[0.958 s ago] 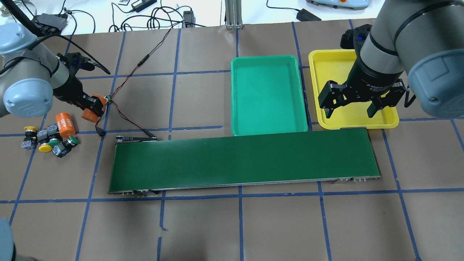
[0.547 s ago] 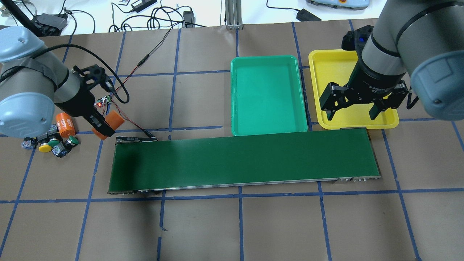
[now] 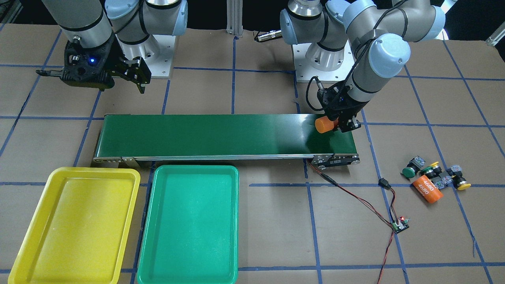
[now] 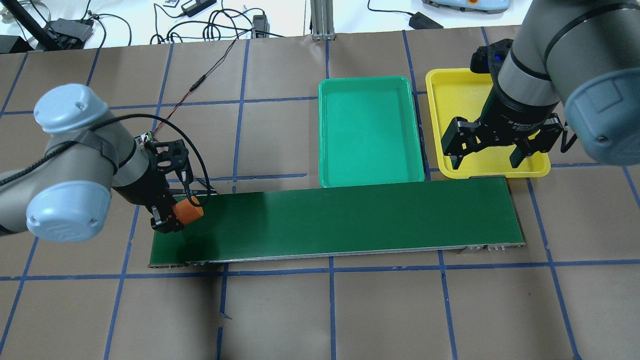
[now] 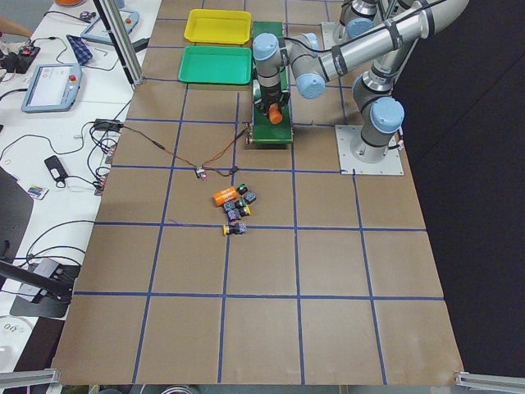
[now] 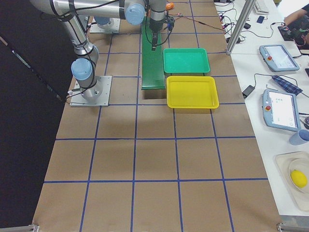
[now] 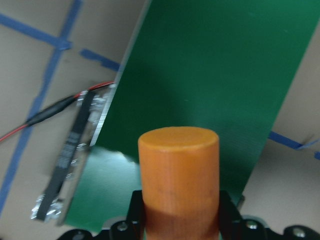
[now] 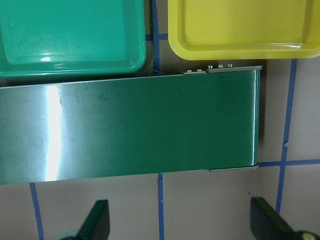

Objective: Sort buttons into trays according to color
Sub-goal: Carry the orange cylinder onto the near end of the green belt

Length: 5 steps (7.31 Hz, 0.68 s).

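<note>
Orange cylinder (image 4: 188,211) is clamped in the left gripper (image 4: 176,216), which has swung in the last second from beside the button pile to low over the left end of the conveyor belt (image 4: 350,215). Not a task item, so likely a distractor getting moved or sent down the belt. Buttons (image 3: 434,173) are all four on the counter in a loose cluster, touching the second orange cylinder (image 3: 427,190), well apart from the trays. Green tray (image 4: 367,130) and yellow tray (image 4: 455,100) both empty, so no sorting is done yet. Right gripper (image 4: 484,161) has barely shifted: jaws spread, holding nothing, hovering at the yellow tray's near edge by the belt's far end.
</note>
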Each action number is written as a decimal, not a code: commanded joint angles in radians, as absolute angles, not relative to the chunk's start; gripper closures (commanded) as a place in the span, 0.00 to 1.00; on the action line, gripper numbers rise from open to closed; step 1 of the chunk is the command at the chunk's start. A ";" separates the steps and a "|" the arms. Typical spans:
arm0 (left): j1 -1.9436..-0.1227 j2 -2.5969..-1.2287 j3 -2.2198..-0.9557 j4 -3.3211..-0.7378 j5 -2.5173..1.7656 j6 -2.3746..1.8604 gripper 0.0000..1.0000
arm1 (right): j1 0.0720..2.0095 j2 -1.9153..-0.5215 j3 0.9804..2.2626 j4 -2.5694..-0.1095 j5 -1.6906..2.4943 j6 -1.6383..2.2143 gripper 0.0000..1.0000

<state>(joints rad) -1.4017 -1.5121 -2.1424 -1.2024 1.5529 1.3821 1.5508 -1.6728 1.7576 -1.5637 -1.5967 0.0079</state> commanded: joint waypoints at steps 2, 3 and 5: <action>-1.411 -1.546 -2.160 -1.116 1.545 1.373 0.00 | 1.551 -1.675 1.758 -1.562 -1.598 0.006 0.00; -1.411 -1.534 -2.151 -1.111 1.543 1.371 0.00 | 1.551 -1.677 1.756 -1.565 -1.598 0.006 0.00; -1.352 -1.554 -1.950 -1.203 1.558 1.371 0.00 | 1.549 -1.675 1.756 -1.563 -1.601 0.008 0.00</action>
